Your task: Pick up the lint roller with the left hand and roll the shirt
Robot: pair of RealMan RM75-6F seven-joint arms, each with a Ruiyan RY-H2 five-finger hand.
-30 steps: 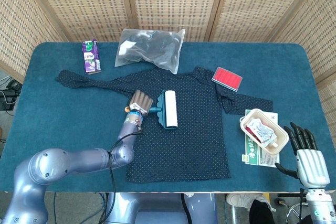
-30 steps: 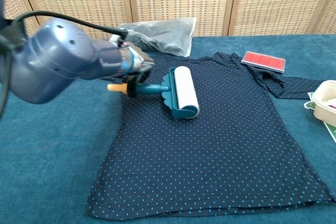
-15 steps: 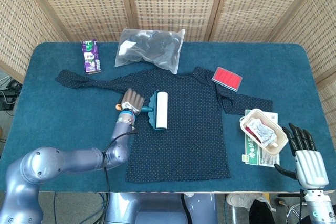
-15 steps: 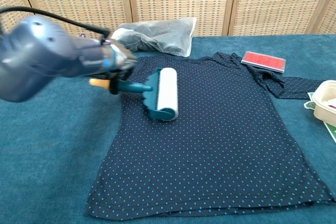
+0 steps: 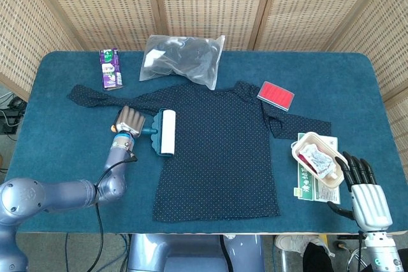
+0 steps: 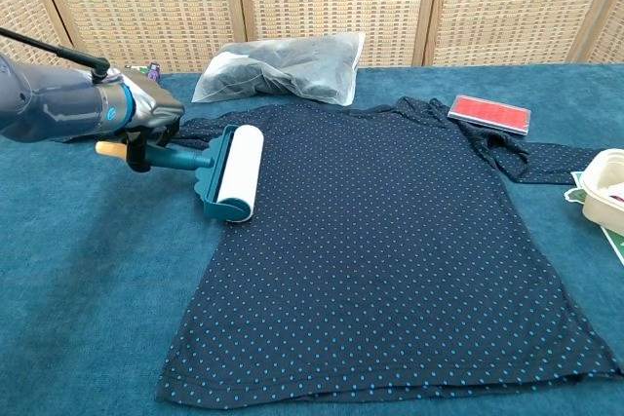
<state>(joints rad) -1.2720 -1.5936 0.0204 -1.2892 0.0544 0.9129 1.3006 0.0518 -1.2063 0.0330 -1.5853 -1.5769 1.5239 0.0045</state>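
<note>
Our left hand [image 5: 129, 121] grips the lint roller [image 5: 164, 132] at the shirt's [image 5: 223, 151] left edge. Our right hand [image 5: 364, 189] hangs spread, holding nothing.

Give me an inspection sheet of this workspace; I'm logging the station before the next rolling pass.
Surface: table under a blue cloth.
Job's things: shirt spread flat, dark with dots; lint roller at the shirt's left edge, its handle gripped by the left hand.
Clutter: plastic bag of dark items; purple packet; red flat case; white tray with wrapped contents, standing on a printed card.
Hands: left hand grips the roller handle; right hand open, over the table's near right corner.
Cables: black cable along the left arm.
Surroundings: woven screen panels behind the table.
</note>
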